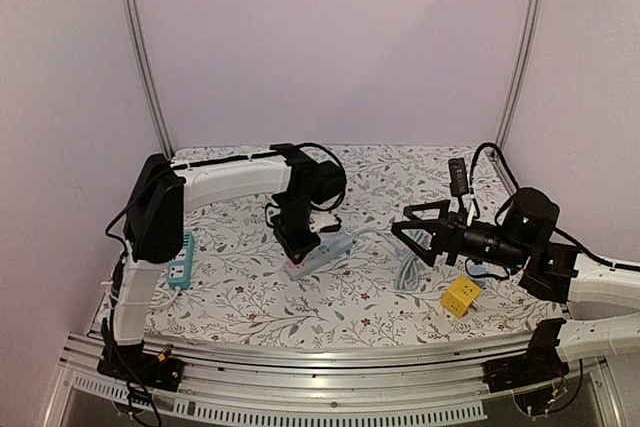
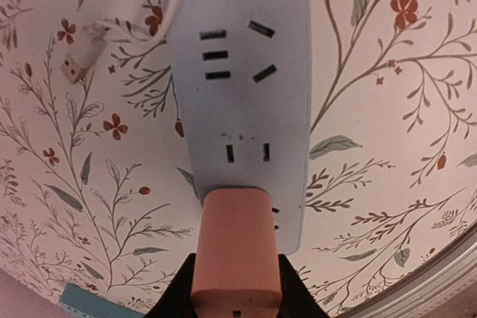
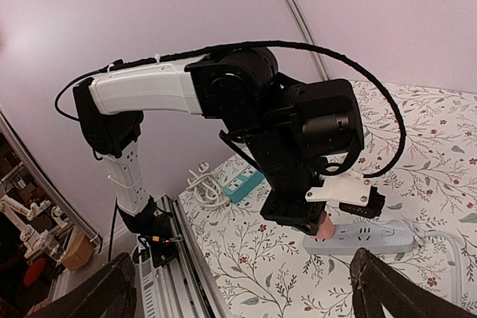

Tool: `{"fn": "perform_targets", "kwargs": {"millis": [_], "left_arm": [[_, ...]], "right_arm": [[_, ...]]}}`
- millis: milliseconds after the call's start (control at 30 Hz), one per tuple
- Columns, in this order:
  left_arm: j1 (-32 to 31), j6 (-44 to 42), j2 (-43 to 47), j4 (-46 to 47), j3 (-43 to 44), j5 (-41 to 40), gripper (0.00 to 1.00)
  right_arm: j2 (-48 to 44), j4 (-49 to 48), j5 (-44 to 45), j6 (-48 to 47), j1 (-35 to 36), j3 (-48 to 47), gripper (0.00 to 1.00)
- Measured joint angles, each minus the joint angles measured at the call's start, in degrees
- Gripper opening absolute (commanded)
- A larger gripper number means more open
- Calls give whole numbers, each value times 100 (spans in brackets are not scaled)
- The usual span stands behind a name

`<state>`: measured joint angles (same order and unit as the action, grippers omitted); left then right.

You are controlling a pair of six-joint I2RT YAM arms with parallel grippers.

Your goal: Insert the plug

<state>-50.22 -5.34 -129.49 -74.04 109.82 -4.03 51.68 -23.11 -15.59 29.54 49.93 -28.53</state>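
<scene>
while the left gripper [image 2: 235, 293] is clamped on the salmon plug [image 2: 235, 240], a finger on either side of its body, the plug stands upright over the near-left end of the white power strip [image 2: 242, 109]. strip lies mid-table on the floral cloth [image 1: 250, 297], angled, its white cable [image 1: 408, 272] running off to the right.

right gripper [image 1: 408, 230] hangs to the right of the strip, jaws spread wide, holding nothing, well apart from the work.

wrist view: plug body covers the end socket; the next pair of slots further along the strip shows free, and a sliver of another slot peeks out just right of the plug. prongs are hidden under the body, so i cannot tell whether they are in the holes or only resting on the face.

judgement: step in hand is the release. to do it well:
- keep the plug body square to the strip face, no tilt.
- open the jaws and back straight up along the prong axis, slowly; a sideways shove would skate the light strip over the cloth.
- strip is unbraced. the free right gripper could pin the far-right end if it starts to slide or tip.
- release only once the plug's base sits flush on the strip.

also on the table: teal strip [image 1: 181, 260] at the left edge, yellow block [image 1: 461, 296] near right. neither is in the way.
</scene>
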Motion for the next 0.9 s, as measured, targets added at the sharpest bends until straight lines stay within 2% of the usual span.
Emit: {"fn": "perform_targets", "kwargs": {"millis": [100, 533, 667, 700, 733, 900], "left_arm": [[2, 0, 13, 20, -13, -2, 5], [2, 66, -118, 81, -68, -273, 56], [7, 138, -66, 136, -94, -411, 77], [7, 136, -55, 144, -94, -446, 90], [7, 214, -46, 155, -92, -455, 98], [9, 328, 201, 184, -7, -535, 99]], "right_arm": [[0, 0, 0, 0, 0, 0, 99], [0, 0, 0, -2, 0, 0, 99], [-13, 0, 0, 0, 0, 0, 99], [-13, 0, 0, 0, 0, 0, 99], [-15, 0, 0, 0, 0, 0, 99], [-15, 0, 0, 0, 0, 0, 99]]}}
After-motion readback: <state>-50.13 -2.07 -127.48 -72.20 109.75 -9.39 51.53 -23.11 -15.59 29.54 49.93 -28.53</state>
